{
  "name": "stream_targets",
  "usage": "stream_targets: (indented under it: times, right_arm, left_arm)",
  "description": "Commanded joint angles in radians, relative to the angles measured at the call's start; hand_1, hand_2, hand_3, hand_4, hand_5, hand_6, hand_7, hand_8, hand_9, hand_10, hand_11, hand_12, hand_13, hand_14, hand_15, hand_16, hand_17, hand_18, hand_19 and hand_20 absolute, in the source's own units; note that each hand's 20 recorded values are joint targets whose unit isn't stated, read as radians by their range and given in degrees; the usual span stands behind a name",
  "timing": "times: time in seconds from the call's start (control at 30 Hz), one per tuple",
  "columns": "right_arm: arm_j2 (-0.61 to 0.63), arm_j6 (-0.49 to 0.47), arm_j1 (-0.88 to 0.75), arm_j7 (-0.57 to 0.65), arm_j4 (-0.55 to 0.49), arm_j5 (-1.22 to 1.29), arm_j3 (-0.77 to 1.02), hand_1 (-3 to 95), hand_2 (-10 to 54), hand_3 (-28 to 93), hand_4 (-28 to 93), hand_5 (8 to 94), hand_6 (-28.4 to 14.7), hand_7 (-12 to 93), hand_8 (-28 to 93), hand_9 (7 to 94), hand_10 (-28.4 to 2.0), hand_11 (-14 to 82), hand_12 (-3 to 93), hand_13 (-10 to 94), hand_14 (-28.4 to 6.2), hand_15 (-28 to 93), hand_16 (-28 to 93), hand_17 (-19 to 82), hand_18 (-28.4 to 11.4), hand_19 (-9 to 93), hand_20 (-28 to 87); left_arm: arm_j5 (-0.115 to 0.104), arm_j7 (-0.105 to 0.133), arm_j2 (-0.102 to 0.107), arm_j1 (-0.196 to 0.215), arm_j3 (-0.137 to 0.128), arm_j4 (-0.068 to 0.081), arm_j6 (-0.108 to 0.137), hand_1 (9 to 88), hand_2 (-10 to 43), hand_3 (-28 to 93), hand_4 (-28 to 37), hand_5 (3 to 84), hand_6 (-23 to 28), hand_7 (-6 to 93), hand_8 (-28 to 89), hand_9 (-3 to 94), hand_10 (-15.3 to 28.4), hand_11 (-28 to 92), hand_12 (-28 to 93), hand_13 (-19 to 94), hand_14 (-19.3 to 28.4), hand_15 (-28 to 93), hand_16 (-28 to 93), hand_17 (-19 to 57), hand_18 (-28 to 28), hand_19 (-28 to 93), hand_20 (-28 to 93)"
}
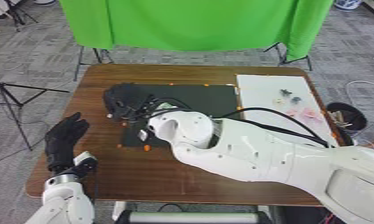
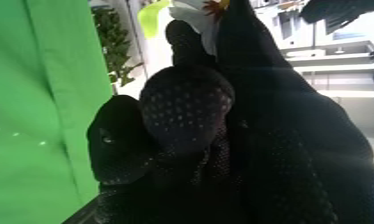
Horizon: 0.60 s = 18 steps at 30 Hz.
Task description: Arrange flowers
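In the head view my right hand (image 1: pixel 126 102) is at the left end of the dark mat, its arm reaching across from the right. In the right wrist view the curled fingers of my right hand (image 2: pixel 188 110) are closed on a white flower (image 2: pixel 194 19) with an orange-brown centre, its stem hidden by the glove. My left hand (image 1: pixel 66 137) stands open at the table's left side, apart from the right one. Pale pink flowers (image 1: pixel 310 116) and small grey-green pieces (image 1: pixel 286 92) lie on the white sheet (image 1: pixel 259 87) at the right.
The dark mat (image 1: pixel 206 95) covers the middle of the brown table (image 1: pixel 201 175). Beyond its right edge stands a black bin (image 1: pixel 346 116) with things in it. A green cloth (image 1: pixel 192 25) hangs behind the table.
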Motion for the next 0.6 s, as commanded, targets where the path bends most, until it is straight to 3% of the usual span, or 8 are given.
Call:
stream_targets:
  times: [0.03,0.1,0.17,0.33,0.6]
  right_arm:
    - [-0.027,0.003,-0.008,0.005,0.020,-0.046,-0.027,68.1,-9.5,52,-10,79.1,-4.4,21,8,83.8,-13.6,6.6,34.7,88,-2.8,56,31,63,-10.1,93,38]
    - [-0.034,-0.010,-0.015,0.010,0.034,-0.057,-0.021,71.1,-9.5,47,-6,78.6,-5.5,20,8,81.0,-14.1,6.3,34.2,87,-3.2,58,30,62,-10.1,93,39]
    - [-0.041,-0.010,-0.022,0.017,0.048,-0.057,-0.019,72.6,-9.5,44,-5,78.5,-5.6,19,7,79.1,-14.2,6.0,33.3,86,-3.1,59,29,62,-10.0,93,41]
    - [-0.046,-0.016,-0.042,0.031,0.068,-0.076,-0.019,85.5,-7.2,22,7,74.9,-9.2,17,9,73.2,-16.1,5.5,31.0,81,-3.9,64,28,58,-9.7,93,48]
    - [-0.048,-0.030,-0.061,0.055,0.121,-0.103,-0.024,87.6,-2.3,12,11,69.0,-7.5,24,5,66.9,-13.2,4.1,27.3,79,-2.9,65,28,56,-8.8,93,49]
  left_arm:
    - [-0.007,0.000,-0.017,-0.006,0.004,0.007,-0.008,24.1,12.4,71,-28.0,56.1,4.6,20.7,-9,51.4,15.2,31,12,43,17.6,34,-4,16.3,15.0,30,21]
    - [-0.015,0.005,-0.014,-0.011,0.009,0.009,-0.008,23.5,12.5,71,-28.1,56.4,4.8,20.8,-9,51.5,15.2,32,12,43,17.8,35,-4,15.9,15.1,31,21]
    - [-0.006,-0.002,-0.022,-0.015,0.007,0.011,-0.015,23.4,12.5,71,-28.2,57.7,5.6,20.6,-8,51.6,15.1,33,12,43,18.2,37,-5,15.7,15.2,31,21]
    - [-0.001,-0.011,-0.036,-0.029,0.011,0.021,-0.035,23.2,12.4,71,-28.3,60.7,7.8,20.2,-7,51.8,16.4,38,10,42,19.4,44,-9,14.5,15.7,35,19]
    - [0.026,-0.047,-0.063,-0.059,0.016,0.044,-0.085,23.7,12.0,73,-28.3,65.4,10.9,18.5,-4,52.7,19.9,42,9,40,21.2,51,-13,13.1,16.0,38,15]
